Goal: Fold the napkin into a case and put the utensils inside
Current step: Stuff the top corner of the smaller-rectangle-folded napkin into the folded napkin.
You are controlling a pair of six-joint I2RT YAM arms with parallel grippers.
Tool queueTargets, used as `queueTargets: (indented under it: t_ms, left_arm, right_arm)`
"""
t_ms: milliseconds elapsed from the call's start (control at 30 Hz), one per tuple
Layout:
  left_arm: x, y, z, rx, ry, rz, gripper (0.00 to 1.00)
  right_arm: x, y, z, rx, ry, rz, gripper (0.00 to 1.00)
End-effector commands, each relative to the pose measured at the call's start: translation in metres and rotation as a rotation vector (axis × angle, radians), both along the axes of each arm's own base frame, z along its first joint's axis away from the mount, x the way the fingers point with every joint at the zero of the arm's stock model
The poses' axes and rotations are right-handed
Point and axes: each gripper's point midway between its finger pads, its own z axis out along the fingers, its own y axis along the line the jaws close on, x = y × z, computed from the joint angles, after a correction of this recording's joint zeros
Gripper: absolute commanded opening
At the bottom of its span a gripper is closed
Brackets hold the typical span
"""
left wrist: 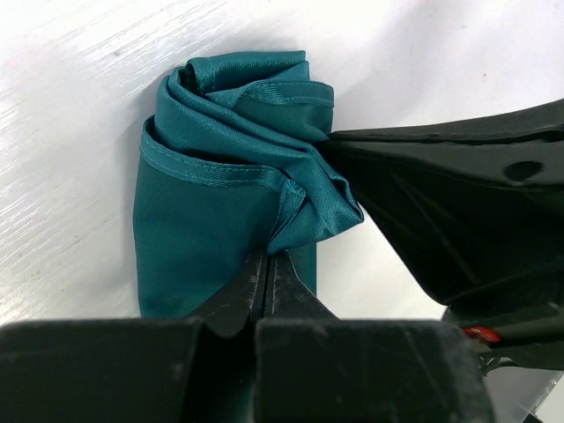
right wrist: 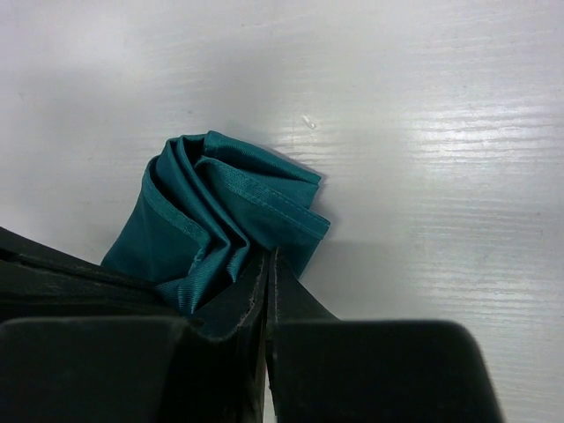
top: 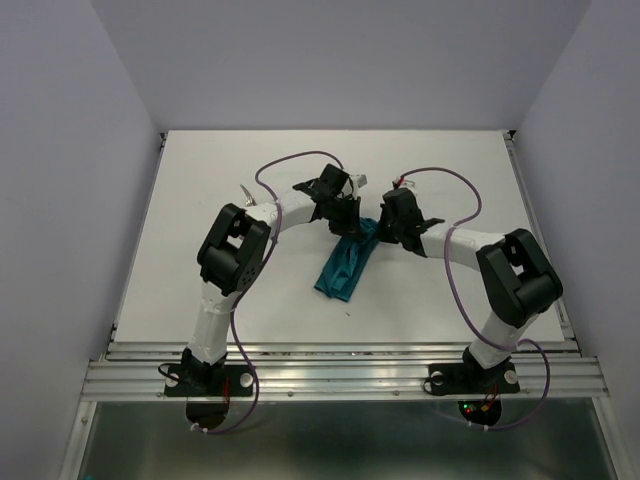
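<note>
The teal-green napkin (top: 342,268) lies bunched into a narrow, long, rumpled shape in the middle of the white table (top: 200,200), running from near-left to far-right. Both grippers meet at its far end. My left gripper (top: 352,224) is shut on a raised fold of the napkin (left wrist: 211,203), its jaws pressed together at the fold (left wrist: 267,262). My right gripper (top: 376,232) is shut on the layered hem of the napkin (right wrist: 211,207), its tips (right wrist: 270,264) close beside the left one. The utensils are not clearly in view.
A small silvery tip (top: 245,192) shows on the table beside the left arm's elbow; I cannot tell what it is. The right gripper's black body (left wrist: 458,203) fills the right of the left wrist view. Grey walls enclose the table on three sides.
</note>
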Motion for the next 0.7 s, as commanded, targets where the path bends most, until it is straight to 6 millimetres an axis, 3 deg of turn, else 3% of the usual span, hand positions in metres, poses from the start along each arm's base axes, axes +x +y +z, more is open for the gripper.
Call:
queueTargets:
  t_ms: [0,267,667]
  left_arm:
    - [0.005,0.004,0.008,0.029,-0.025,0.001,0.00]
    - [0.002,-0.004,0.003,0.048,-0.023,0.000,0.00]
    - [0.014,-0.013,-0.005,0.130,-0.068,0.048,0.00]
  right_arm:
    - [0.010,0.011,0.032,0.082,-0.110,-0.011,0.01]
    - [0.010,0.017,0.038,0.116,-0.120,0.010,0.01]
    - [0.007,0.023,0.041,0.136,-0.117,0.044,0.01]
